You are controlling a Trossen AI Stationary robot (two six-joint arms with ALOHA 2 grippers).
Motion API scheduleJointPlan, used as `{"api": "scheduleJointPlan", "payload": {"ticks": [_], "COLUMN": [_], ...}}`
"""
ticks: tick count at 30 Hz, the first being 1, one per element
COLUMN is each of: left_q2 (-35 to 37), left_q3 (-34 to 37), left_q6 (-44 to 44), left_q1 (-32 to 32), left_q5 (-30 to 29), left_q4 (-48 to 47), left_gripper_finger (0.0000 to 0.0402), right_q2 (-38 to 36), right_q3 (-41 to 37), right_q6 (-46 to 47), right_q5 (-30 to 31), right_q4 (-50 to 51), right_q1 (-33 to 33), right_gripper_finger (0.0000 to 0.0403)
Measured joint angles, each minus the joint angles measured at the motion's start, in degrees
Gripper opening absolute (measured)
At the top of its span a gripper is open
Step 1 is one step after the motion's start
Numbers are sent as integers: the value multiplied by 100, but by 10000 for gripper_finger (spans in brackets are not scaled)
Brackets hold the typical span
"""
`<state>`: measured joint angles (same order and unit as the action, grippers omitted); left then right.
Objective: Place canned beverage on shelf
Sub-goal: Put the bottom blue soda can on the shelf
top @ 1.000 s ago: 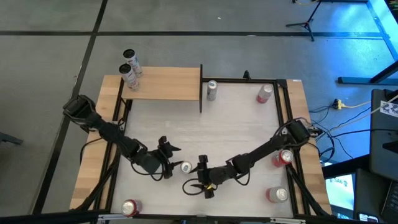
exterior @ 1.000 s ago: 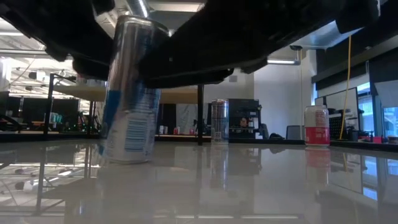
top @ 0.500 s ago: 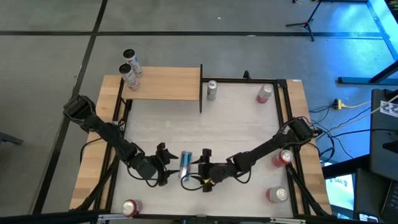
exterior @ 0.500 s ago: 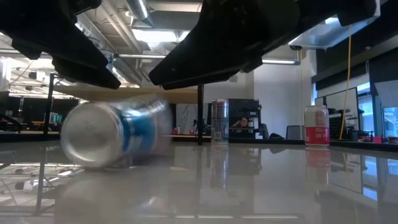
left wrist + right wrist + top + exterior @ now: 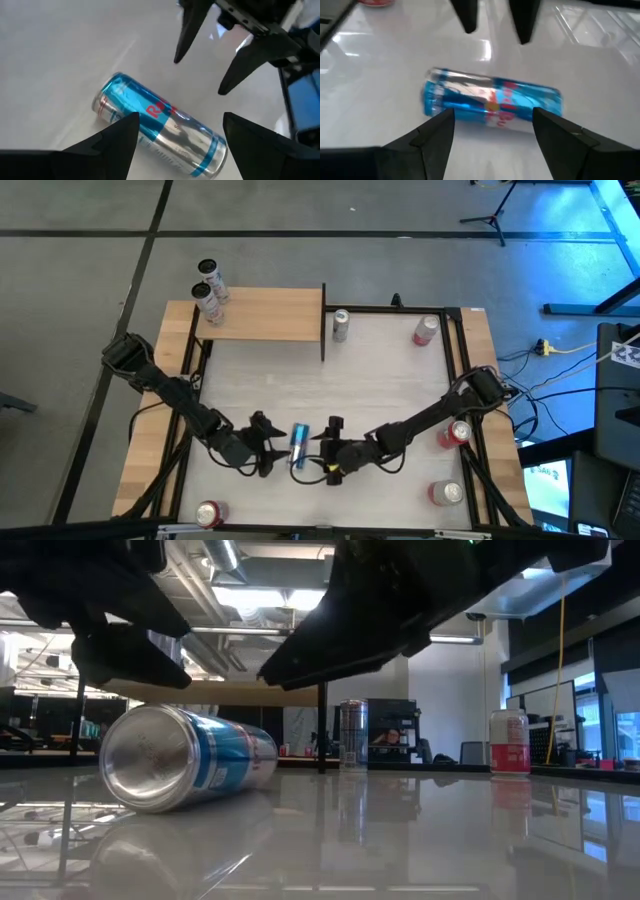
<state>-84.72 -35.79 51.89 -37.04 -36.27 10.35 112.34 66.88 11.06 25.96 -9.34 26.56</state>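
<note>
So the blue and silver can is lying flat on its side on the white tabletop, near the front edge, right between the two grippers. In the wrist views you can catch red lettering on the blue panel, looks like the start of "Red" but I can't read the whole thing.

The left gripper sits just beside the can on one side and the right gripper just beside it on the other. Both have their fingers spread apart and neither is gripping anything; the can lies free in the gap between them.

The shelf is the tan wood board at the back left corner, well apart from the fallen can. Two white cans stand at its left end. A silver can stands just right of the shelf, and red cans are dotted around the right side and the front left. No readable text on those.
</note>
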Motion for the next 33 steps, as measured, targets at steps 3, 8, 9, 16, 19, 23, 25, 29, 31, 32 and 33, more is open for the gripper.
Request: {"api": "scheduleJointPlan", "payload": {"ticks": [3,8,9,16,19,23,25,29,31,32,33], "left_q2": [-82,-409,-494,-977,-1114,-1213,-1240,-1243,-1243,-1243,-1245], "left_q3": [-4,-5,-18,-386,-482,-483,-483,-483,-483,-481,-479], "left_q6": [360,943,1055,1208,1226,1377,1388,1386,1409,1445,1533], "left_q1": [0,27,49,318,455,579,641,730,768,784,804], "left_q5": [-17,-37,-5,353,608,740,808,944,1034,1061,1081], "left_q4": [0,13,12,34,-66,-57,-45,-22,-24,-26,-26], "left_gripper_finger": [279,279,279,279,279,279,279,279,279,279,279], "right_q2": [-35,82,111,429,552,594,596,605,605,605,605], "right_q3": [5,4,4,4,-1,-5,-10,-25,-25,-25,-25], "right_q6": [272,422,436,501,486,379,375,294,234,224,220], "right_q5": [63,256,257,77,-127,-100,-42,32,38,50,54], "right_q4": [301,545,559,366,20,-134,-134,-290,-329,-333,-350], "right_q1": [-1,-33,-40,-197,-272,-307,-301,-288,-290,-290,-290], "right_gripper_finger": [264,264,264,264,264,264,264,264,264,264,264]}}
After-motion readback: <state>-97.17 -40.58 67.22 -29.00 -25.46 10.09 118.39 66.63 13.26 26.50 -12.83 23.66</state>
